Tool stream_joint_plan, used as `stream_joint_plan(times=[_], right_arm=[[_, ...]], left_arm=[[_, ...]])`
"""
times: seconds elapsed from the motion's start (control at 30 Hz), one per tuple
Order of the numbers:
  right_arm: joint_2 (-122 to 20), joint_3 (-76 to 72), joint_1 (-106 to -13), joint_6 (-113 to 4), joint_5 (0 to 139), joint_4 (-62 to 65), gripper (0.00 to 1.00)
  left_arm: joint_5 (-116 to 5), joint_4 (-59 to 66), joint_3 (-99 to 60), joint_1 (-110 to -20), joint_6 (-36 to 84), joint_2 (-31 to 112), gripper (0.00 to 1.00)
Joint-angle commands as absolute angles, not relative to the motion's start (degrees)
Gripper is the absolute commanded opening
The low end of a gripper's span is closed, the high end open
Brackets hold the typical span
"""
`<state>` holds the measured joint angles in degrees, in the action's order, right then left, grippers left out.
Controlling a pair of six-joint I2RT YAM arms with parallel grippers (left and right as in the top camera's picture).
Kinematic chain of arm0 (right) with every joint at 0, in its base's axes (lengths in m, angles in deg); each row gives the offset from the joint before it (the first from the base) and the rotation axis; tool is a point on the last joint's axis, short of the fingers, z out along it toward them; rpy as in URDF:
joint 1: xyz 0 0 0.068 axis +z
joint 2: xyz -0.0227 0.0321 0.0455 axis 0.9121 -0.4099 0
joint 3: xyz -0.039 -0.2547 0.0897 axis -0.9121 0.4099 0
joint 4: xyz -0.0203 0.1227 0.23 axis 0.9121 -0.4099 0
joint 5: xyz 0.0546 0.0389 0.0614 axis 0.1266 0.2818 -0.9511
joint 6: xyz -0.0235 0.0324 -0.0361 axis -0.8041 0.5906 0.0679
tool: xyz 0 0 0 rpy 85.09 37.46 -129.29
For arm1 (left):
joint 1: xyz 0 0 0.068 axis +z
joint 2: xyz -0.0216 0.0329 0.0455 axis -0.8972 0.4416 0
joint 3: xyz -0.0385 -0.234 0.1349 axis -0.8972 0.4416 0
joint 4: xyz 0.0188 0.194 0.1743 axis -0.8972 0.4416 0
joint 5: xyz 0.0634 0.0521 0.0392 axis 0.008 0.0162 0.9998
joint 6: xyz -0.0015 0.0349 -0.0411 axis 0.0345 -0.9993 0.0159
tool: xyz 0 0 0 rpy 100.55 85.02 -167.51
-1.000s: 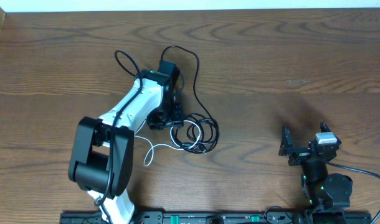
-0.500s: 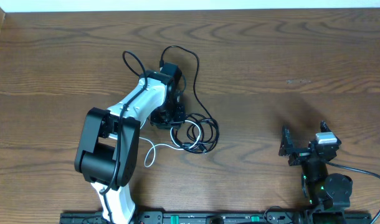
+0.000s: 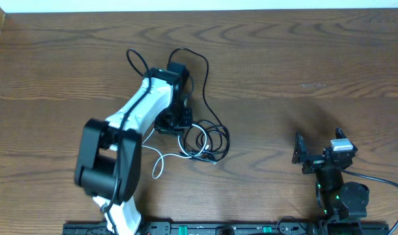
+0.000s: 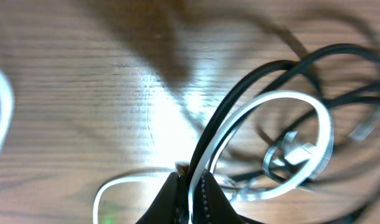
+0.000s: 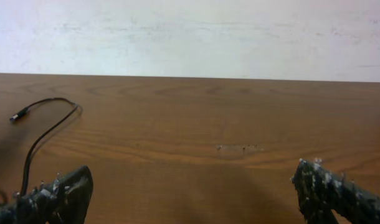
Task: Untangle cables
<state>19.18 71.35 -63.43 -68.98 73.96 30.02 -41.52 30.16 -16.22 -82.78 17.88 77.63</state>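
My left gripper [image 4: 191,182], bottom centre, clamps the white cable [image 4: 283,94] beside a black cable [image 4: 258,78]. My right gripper [image 5: 191,173] gapes, empty.

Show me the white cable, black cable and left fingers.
white cable [image 4: 283,95]: left wrist view, top of its loop.
black cable [image 4: 283,65]: left wrist view, arc above the white loop.
left fingers [image 4: 166,202]: left wrist view, one finger.

White cable [image 4: 283,95] cut off at left edge; black cables [image 4: 289,64] blurred
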Motion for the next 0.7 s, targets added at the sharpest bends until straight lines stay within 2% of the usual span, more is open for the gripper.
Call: stream_joint_plan(times=[0.0,0.43,0.67], right_arm=[[19.5,71.5,-63.2,-68.4,74.1,29.9,0.99],[19.5,71.5,-63.2,-68.4,74.1,29.9,0.99],[19.5,71.5,-63.2,-68.4,74.1,29.9,0.99]], left_arm=[[-42.0,31.1,-19.2,-82.9,16.9,70.1,0.08],[-47.1,27.8,-19.2,-82.8,17.5,50.0,0.08],[-47.2,21.2,-19.1,-82.8,28.0,44.3,0.08]])
